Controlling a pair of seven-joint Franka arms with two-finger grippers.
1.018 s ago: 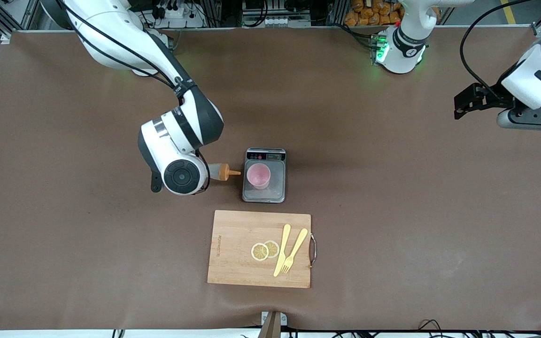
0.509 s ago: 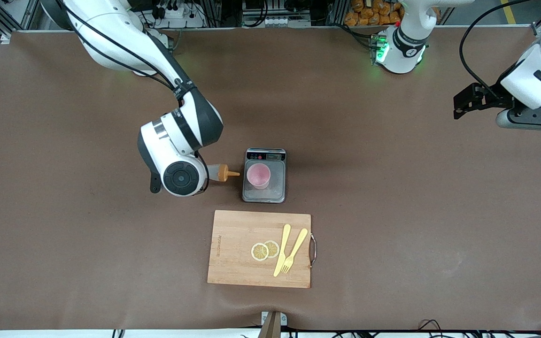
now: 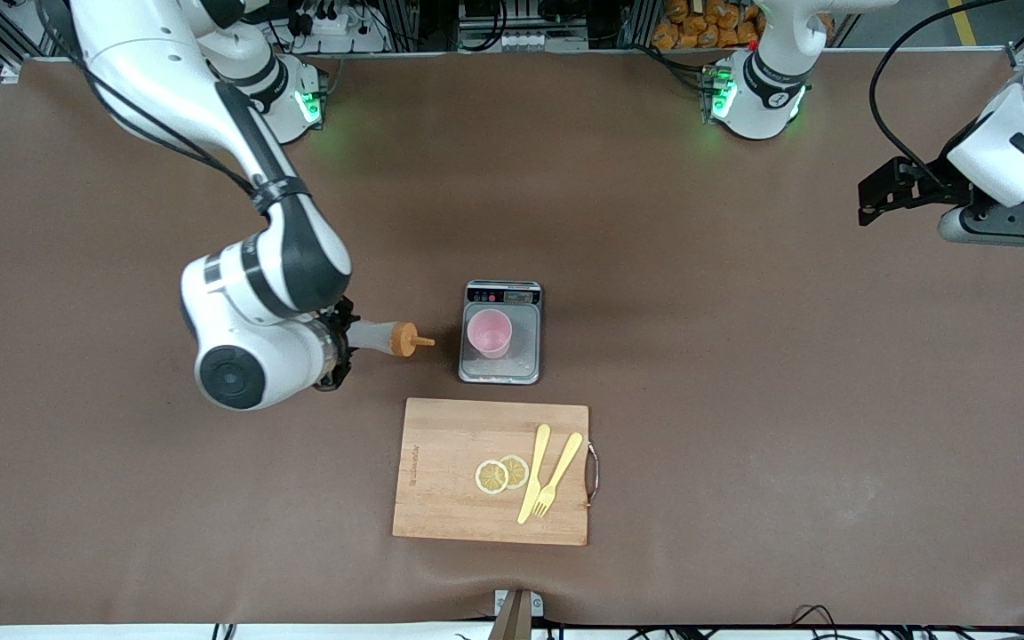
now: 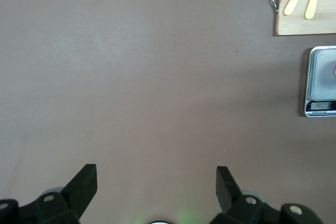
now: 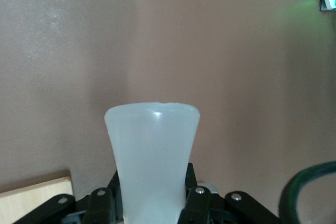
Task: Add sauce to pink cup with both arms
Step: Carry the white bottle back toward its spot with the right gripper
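Note:
The sauce (image 3: 380,338) is a translucent bottle held level in the air, and its orange nozzle cap (image 3: 404,339) points toward the pink cup (image 3: 489,334). My right gripper (image 3: 340,343) is shut on the bottle's body (image 5: 152,150) over bare table, a short gap from the scale toward the right arm's end. The cup stands upright on the grey scale (image 3: 525,360). My left gripper (image 3: 872,203) waits open over the left arm's end of the table, and nothing lies between its fingers (image 4: 84,179).
A wooden cutting board (image 3: 441,480) lies nearer the front camera than the scale. It carries two lemon slices (image 3: 501,474), a yellow fork (image 3: 558,476) and a yellow knife (image 3: 533,473). The left wrist view catches the scale (image 4: 320,80) and the board's handle end (image 4: 304,24).
My right arm has swung toward its own end of the table, carrying the bottle away from the scale, so the nozzle now stands farther from the cup. The left arm has not moved.

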